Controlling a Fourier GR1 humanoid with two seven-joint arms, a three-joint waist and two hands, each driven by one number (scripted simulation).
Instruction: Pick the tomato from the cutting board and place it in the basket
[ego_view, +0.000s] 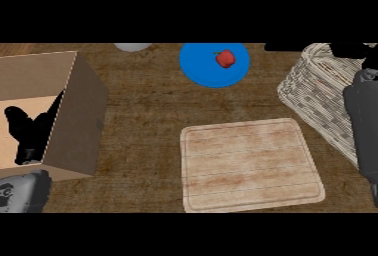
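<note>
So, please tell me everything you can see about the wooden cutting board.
The cutting board is a pale wooden rectangle with rounded corners and a shallow groove running just inside its rim. Grain streaks run across it. It lies flat on the brown counter, slightly turned, below the blue plate and left of the wicker basket. Nothing rests on it, and no hand touches it.

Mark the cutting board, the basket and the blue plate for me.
cutting board (251, 165): head view, on its bare wooden middle.
basket (314, 95): head view, on its woven wall left of the right forearm.
blue plate (203, 67): head view, on bare blue surface left of the red item.
</note>
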